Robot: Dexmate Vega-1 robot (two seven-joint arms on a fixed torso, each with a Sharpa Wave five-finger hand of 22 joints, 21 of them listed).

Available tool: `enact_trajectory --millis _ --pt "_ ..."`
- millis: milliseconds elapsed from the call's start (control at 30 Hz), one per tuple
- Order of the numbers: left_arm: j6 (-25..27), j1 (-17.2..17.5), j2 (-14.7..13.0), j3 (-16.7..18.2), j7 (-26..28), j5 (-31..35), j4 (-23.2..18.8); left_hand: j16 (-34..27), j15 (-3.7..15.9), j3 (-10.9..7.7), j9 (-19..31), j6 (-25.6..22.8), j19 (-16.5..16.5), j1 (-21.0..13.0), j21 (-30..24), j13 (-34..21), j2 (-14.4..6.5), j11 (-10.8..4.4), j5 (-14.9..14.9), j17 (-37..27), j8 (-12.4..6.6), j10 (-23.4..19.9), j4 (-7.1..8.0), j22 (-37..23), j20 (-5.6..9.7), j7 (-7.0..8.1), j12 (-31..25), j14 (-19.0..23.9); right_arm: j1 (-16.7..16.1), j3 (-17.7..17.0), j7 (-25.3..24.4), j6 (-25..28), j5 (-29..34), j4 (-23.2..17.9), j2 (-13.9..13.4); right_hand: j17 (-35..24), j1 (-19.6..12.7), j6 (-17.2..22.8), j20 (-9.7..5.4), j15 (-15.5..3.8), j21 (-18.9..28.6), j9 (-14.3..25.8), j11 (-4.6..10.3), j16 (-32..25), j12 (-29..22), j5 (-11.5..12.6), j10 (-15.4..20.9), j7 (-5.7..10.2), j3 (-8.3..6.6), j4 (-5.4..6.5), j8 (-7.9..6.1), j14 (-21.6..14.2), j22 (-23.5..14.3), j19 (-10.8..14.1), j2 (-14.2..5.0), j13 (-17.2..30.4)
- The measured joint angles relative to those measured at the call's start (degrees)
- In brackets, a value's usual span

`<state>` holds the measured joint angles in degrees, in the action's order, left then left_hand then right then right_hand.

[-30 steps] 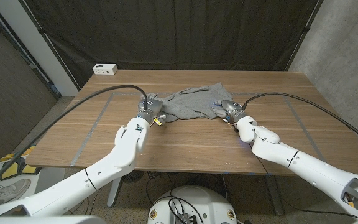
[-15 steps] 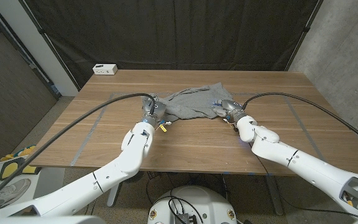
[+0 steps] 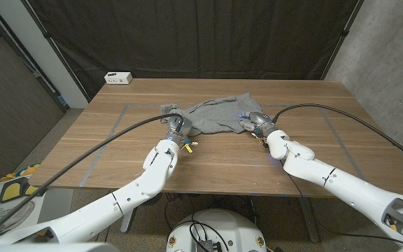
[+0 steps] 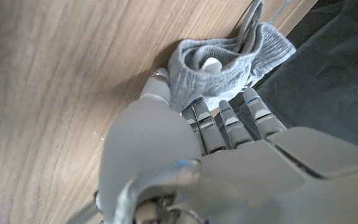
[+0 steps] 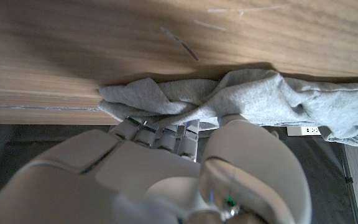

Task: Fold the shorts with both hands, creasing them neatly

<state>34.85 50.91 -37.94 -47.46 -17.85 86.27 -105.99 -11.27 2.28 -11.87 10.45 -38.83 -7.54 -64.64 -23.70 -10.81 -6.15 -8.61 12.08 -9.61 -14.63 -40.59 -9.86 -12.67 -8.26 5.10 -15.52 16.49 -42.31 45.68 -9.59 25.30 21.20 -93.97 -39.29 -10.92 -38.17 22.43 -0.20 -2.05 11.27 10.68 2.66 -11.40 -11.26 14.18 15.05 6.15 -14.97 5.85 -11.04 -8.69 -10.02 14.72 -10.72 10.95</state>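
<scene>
I have the grey shorts [image 3: 219,115] bunched mid-table, my left hand [image 3: 179,128] and right hand [image 3: 255,122] each at an edge of cloth, neither gripping yet. If my grips are uneven, the fabric may slip free and crease crookedly. Since a second ago my left hand has lowered toward the cloth; the right hasn't moved.

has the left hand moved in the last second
Yes. The left hand has lowered toward its corner of the grey shorts.
</scene>
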Motion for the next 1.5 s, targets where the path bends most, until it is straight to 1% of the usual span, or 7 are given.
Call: enact_trajectory --millis 233,433,600,867,900,1000,1500 --pt "0.0 -0.5 0.7 -0.7 3.4 0.1 2.5 0.0 0.18 -5.76 0.2 -9.2 -0.7 -8.2 -1.8 -0.3 -3.0 -2.03 0.7 0.0 -1.51 -9.3 -0.25 -0.4 0.48 0.08 -1.1 5.3 0.4 0.1 0.1 0.1 -0.1 0.5 0.0 0.0 0.0 0.2 0.00 0.00 -0.1 0.0 0.00 0.0 0.0 0.0 0.0 -0.21 0.00 0.00 0.00 0.0 0.0 0.0 0.00 0.0" --pt "0.1 -0.9 0.7 -1.2 5.6 0.6 3.6 0.0 0.36 -9.09 0.3 -17.9 -0.3 -9.9 -3.3 -1.7 -2.9 -2.99 1.7 0.2 -4.62 -14.5 0.28 -0.5 0.84 0.50 -1.8 9.0 0.9 0.3 0.3 0.0 -0.2 1.1 0.3 0.0 0.0 0.2 0.00 0.00 -0.2 0.0 0.00 0.0 0.0 0.0 0.0 -0.21 -0.23 0.23 0.00 0.0 0.0 0.0 0.00 0.0" --pt "-1.5 -2.1 -0.6 -1.7 6.3 0.8 4.0 0.0 0.38 -9.91 1.5 -22.9 0.0 -10.0 -3.8 -2.5 -3.0 -3.16 2.3 0.1 -5.59 -15.2 0.63 -0.5 1.54 1.08 -1.8 10.9 1.2 0.6 0.3 -0.4 -0.4 1.6 0.6 0.0 0.0 0.4 0.00 0.00 0.0 0.0 0.00 0.0 0.0 -0.2 0.0 -0.42 -0.47 0.00 0.00 0.0 0.1 0.0 0.00 0.0" --pt "-7.9 -3.9 -2.9 -1.8 7.2 0.1 3.4 0.0 0.40 -10.76 3.4 -23.0 0.2 -10.0 -4.3 -3.4 -3.1 -3.47 1.9 -0.1 -6.62 -15.5 1.48 -0.5 1.97 2.30 -1.8 13.1 1.7 0.7 0.3 -0.7 -0.5 2.5 1.0 0.0 0.0 0.4 0.00 0.00 0.0 0.0 0.00 0.0 0.0 -0.2 0.0 -0.42 -0.46 0.00 0.00 0.0 0.0 0.0 0.00 0.0" --pt "-9.0 -5.2 -4.5 -1.9 7.5 0.1 2.9 0.0 0.50 -10.77 3.4 -23.1 0.1 -10.0 -4.3 -3.7 -3.1 -3.48 1.9 -0.1 -6.65 -15.5 1.49 -0.5 2.04 2.43 -1.8 13.4 1.7 0.8 0.3 -0.9 -0.6 2.6 1.0 0.0 0.2 0.4 0.00 0.00 0.0 0.0 0.00 0.0 0.0 -0.2 0.0 -0.42 -0.47 0.00 0.00 0.0 0.0 0.0 0.19 0.0" --pt "-10.7 -6.0 -5.6 -1.9 8.1 0.2 2.6 0.0 0.48 -10.77 3.8 -23.1 0.1 -9.6 -4.3 -3.8 -3.5 -3.49 1.6 -0.1 -7.27 -15.5 1.49 -0.5 2.04 3.02 -1.8 13.4 1.8 0.8 0.3 -1.1 -0.7 2.9 1.1 0.0 0.3 0.4 0.00 0.00 0.0 0.0 0.00 0.0 0.0 -0.2 0.0 -0.42 -0.46 0.00 0.00 0.0 0.0 0.0 0.27 0.0" --pt "-22.9 -11.6 -12.3 -0.5 15.6 4.4 -0.2 0.0 0.49 -10.44 4.4 -23.6 -0.3 -8.9 -4.9 -4.2 -3.0 -3.58 -0.2 -0.6 -8.27 -15.6 1.82 -0.4 3.72 4.94 -1.4 13.3 2.1 1.0 0.1 -2.0 -1.2 3.7 1.4 0.0 0.3 0.4 0.00 0.00 -0.2 0.0 0.00 0.0 0.0 -0.4 0.0 -0.42 -0.87 0.06 0.00 0.0 0.0 0.0 0.31 0.0"
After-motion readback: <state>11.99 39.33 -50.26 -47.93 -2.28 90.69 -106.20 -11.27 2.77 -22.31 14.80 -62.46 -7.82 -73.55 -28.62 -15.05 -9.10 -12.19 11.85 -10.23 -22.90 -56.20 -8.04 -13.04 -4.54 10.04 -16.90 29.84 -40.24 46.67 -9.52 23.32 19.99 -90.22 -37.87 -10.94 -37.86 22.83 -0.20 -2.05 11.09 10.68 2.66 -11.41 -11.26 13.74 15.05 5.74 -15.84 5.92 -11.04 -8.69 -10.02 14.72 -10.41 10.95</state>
